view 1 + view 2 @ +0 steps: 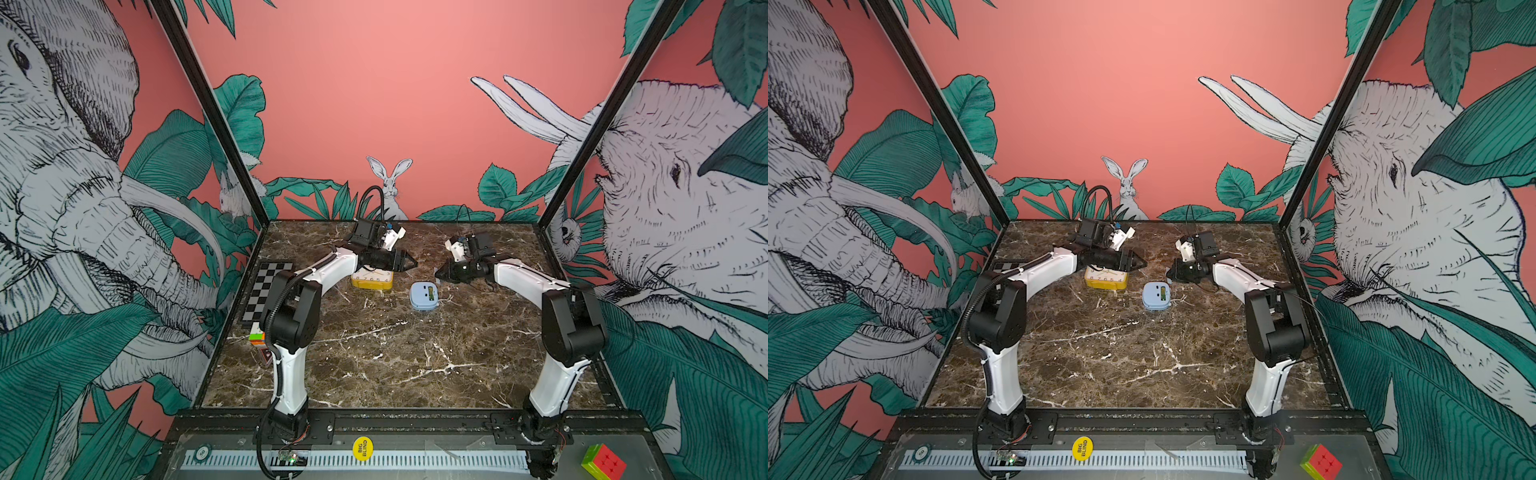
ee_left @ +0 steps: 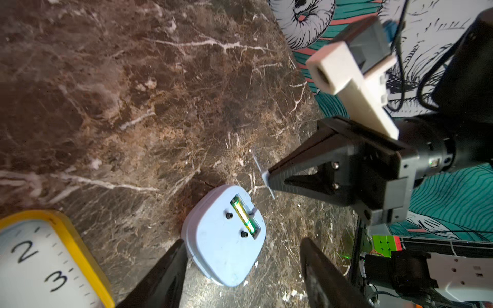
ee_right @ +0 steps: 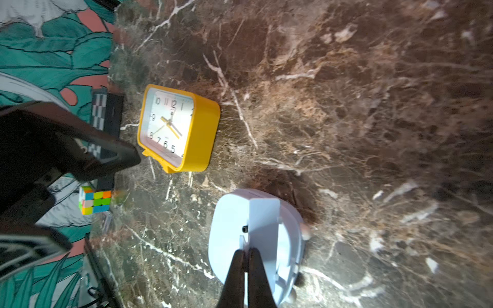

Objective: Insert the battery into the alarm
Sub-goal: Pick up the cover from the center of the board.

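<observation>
The blue alarm [image 1: 424, 295] lies face down near the middle of the surface [image 1: 395, 365], a little toward its far edge. The battery [image 2: 244, 216] sits in the uncovered compartment on its back. The right gripper [image 1: 436, 274] hangs just beside the alarm, its fingers [image 3: 237, 274] pressed together on the thin blue battery lid [image 3: 264, 221]. The left gripper [image 1: 414, 263] hovers near the yellow clock [image 1: 372, 281], its fingers [image 2: 165, 274] spread wide and holding nothing.

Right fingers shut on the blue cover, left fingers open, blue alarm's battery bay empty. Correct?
No: the left wrist view shows a battery in the bay of the blue alarm. Right fingers shut on the cover, left fingers open: fine.
</observation>
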`<act>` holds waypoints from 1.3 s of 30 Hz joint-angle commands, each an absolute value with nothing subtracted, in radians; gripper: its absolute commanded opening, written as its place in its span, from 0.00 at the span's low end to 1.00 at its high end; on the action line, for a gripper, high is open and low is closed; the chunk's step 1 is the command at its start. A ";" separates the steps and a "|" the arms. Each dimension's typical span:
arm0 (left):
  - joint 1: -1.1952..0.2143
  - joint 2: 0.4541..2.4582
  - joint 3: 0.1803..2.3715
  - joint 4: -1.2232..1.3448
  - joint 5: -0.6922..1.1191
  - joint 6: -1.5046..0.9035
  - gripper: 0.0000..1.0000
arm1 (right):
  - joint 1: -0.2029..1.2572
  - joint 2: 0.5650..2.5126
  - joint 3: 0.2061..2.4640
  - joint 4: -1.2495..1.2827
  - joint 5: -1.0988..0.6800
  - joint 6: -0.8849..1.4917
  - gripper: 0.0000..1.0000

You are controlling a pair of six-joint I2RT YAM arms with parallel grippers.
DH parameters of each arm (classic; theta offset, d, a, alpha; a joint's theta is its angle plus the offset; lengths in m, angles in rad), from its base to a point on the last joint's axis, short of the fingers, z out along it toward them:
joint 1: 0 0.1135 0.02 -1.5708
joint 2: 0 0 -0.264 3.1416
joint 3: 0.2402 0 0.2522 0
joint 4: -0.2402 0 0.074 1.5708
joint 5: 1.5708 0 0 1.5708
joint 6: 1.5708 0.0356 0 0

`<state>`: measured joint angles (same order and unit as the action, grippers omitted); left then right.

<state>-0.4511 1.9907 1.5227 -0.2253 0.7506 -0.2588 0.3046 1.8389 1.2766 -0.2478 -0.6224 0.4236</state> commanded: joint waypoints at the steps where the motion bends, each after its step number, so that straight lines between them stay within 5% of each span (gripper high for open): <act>1: -0.455 1.971 1.523 -0.172 0.759 -0.281 0.68 | 0.301 1.868 1.276 -0.120 -0.755 0.495 0.00; 14: -0.547 1.914 1.462 -0.132 0.468 -0.116 0.50 | 0.307 1.903 1.262 0.227 -0.694 0.898 0.00; 29: -0.578 2.009 1.559 -0.108 0.474 -0.139 0.33 | 0.337 1.878 1.208 0.323 -0.623 0.989 0.00; 39: -0.584 2.037 1.571 -0.130 0.462 -0.155 0.38 | 0.342 1.850 1.188 0.345 -0.591 1.007 0.00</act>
<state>-0.5800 2.0426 1.5501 -0.1215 0.4690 -0.1448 0.3340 1.8999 1.1961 0.2878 -0.6094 0.9928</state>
